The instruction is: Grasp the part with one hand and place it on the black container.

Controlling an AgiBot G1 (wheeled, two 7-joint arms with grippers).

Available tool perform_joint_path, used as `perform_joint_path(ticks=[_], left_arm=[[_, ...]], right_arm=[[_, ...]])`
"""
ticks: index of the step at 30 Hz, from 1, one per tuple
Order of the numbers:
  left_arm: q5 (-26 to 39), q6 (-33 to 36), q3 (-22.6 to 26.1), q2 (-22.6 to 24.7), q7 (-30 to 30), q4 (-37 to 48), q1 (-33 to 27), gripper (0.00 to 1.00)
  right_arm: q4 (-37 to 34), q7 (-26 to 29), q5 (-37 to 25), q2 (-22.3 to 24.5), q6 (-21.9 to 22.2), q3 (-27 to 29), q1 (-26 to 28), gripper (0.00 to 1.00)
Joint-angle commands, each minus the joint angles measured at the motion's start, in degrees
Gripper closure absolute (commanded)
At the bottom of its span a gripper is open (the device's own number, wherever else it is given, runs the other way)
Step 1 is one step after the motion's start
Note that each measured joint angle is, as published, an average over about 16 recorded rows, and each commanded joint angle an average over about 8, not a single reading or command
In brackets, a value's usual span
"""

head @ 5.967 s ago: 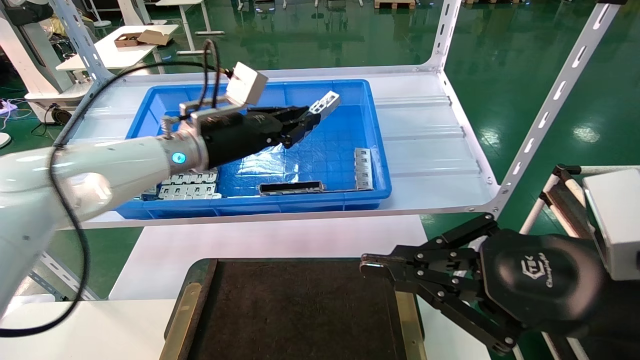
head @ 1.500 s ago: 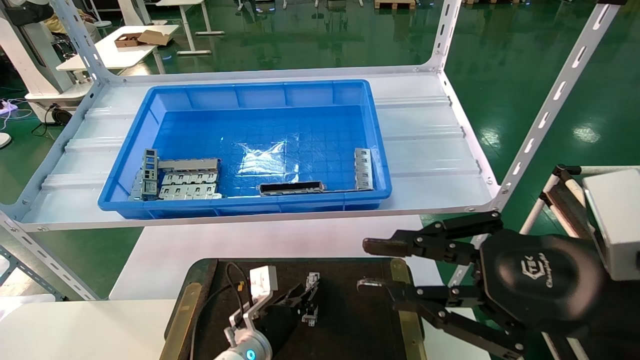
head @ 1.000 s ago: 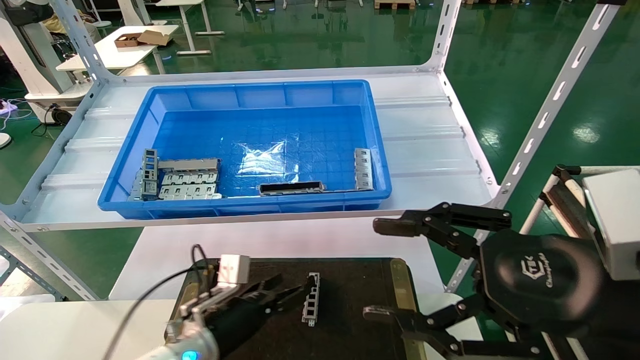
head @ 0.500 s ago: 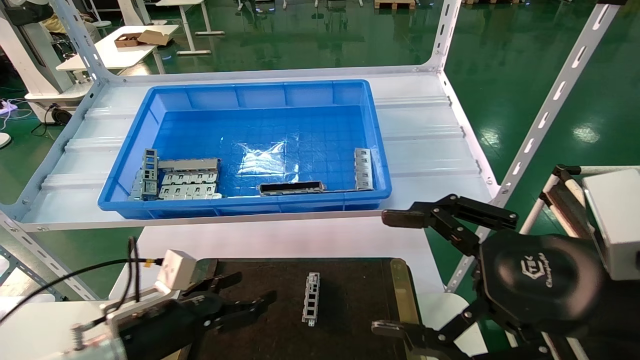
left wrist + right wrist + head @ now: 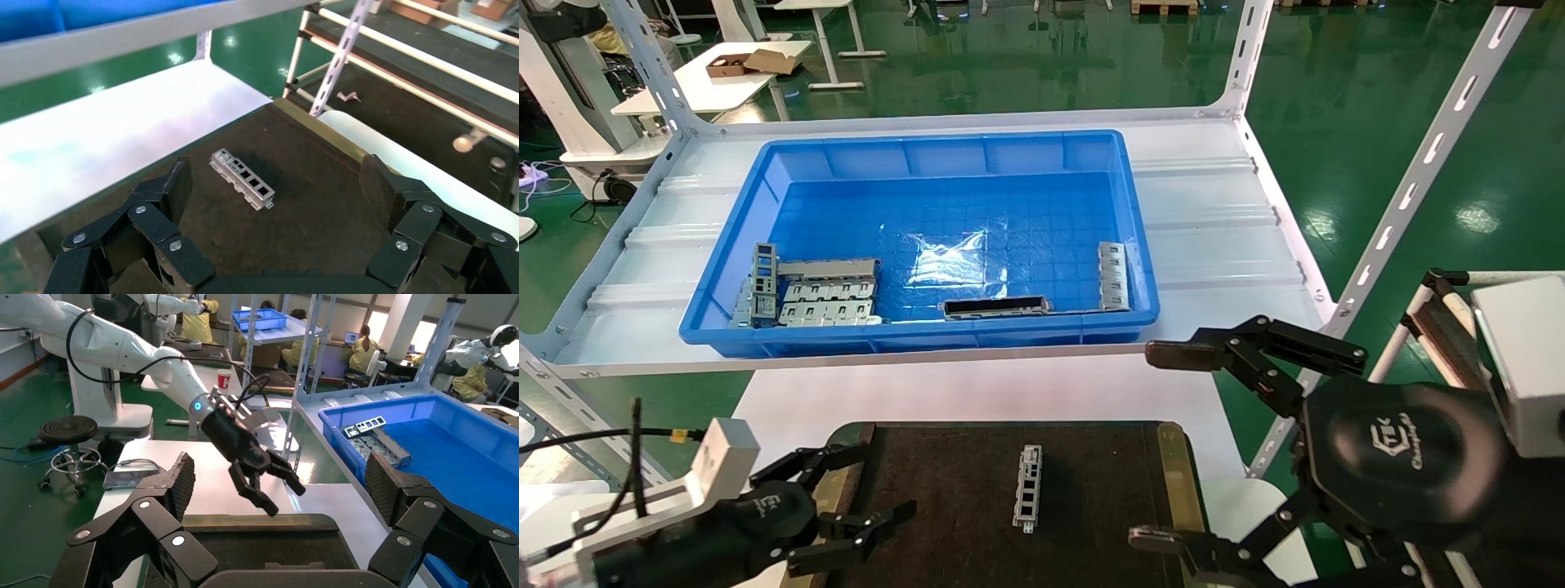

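The part [image 5: 1027,487], a small silver bar with window cut-outs, lies flat in the middle of the black container [image 5: 1091,523]. It also shows in the left wrist view [image 5: 243,179] on the container's dark surface [image 5: 306,208]. My left gripper [image 5: 870,483] is open and empty, hovering at the container's left rim, well left of the part. My right gripper [image 5: 1160,445] is open wide and empty at the container's right rim. In the right wrist view the left gripper [image 5: 278,490] shows above the container [image 5: 245,536].
A blue plastic bin [image 5: 928,335] stands on the white shelf [image 5: 1222,237] behind, holding flat notched plates [image 5: 825,300], a long dark-faced bar [image 5: 995,307] and another silver bar [image 5: 1113,275]. Slotted shelf posts [image 5: 1426,163] rise at the right.
My left gripper let go of the part on the container and drew back leftward to the left rim. The part lies still. My right gripper opened wider.
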Motion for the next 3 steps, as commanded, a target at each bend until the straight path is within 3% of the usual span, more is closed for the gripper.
perform_joint_path(ticks=[1,3], left_arm=[[-0.7,3.4,-0.9,-0.9,2.3,1.3,-0.3,0.00],[-0.9,4.1,-1.1,-1.1,2.6,1.6,-0.4,0.00]], right_arm=[[0.0,0.0,0.0,0.0,0.0,0.0,0.0,0.00],[0.0,0.0,0.0,0.0,0.0,0.0,0.0,0.00]])
